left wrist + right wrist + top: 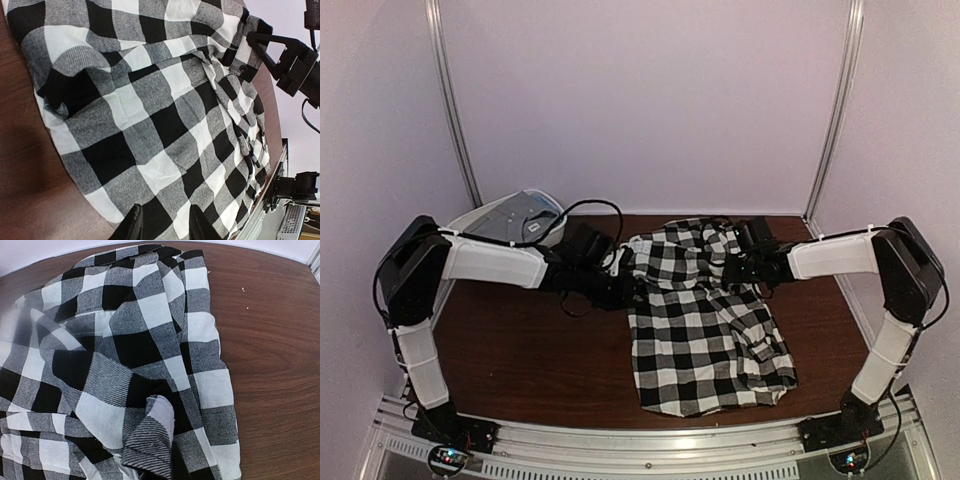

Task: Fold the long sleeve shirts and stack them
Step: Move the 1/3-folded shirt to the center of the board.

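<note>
The checked shirt [705, 330] – right fingers [738, 268] pinch a raised fold, left fingers [132, 225] parted over its edge.

Both arms same build. left arm [495, 262]: white shells on the links, black housings at the joints, biggest black block at far left of the top view. right arm [835, 258]: same colours, black block at far right. Wrist ends all black and boxy. Black cable [590, 206] loops off the left wrist, upper centre-left; a thinner black lead follows the right arm's shell. Black bases [450, 432] in the bottom corners. left jaws: two black tapered tips, bottom edge of the left wrist view. Upper right there: right wrist's black angular bracket [280, 55].
</note>
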You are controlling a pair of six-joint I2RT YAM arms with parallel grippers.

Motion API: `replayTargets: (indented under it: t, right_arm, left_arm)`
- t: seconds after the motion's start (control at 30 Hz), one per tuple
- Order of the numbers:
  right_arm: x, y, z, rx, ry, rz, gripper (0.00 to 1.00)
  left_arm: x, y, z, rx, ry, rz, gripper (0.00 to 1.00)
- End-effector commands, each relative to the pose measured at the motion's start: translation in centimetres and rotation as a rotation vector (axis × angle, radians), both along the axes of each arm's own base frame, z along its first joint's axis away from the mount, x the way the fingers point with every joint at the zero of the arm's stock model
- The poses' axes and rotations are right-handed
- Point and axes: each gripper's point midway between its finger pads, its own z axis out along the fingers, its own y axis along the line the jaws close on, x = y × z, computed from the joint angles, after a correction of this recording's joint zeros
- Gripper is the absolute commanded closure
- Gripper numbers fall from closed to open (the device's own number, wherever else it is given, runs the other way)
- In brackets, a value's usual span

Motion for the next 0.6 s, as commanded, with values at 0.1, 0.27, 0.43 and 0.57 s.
replayTargets:
  t: [0.1, 0.27, 0.43, 0.57]
  right_arm:
    - [-0.6, -0.6, -4.3, 0.018, 0.092, 0.006, 1.0]
    - [-0.8, -0.3, -6.1, 0.022, 0.132, 0.015, 1.0]
    - [-0.7, 0.0, -6.9, 0.03, 0.151, 0.022, 1.0]
    - [-0.6, 0.2, -7.4, 0.035, 0.16, 0.026, 1.0]
  left_arm:
    - [1.5, -2.2, -1.2, -0.036, -0.009, -0.014, 0.68]
    - [2.0, -1.6, -3.5, 0.0, 0.021, -0.005, 0.68]
    - [2.4, -0.9, -5.1, 0.036, 0.038, -0.002, 0.68]
    - [2.8, 0.0, -6.0, 0.066, 0.048, 0.012, 0.68]
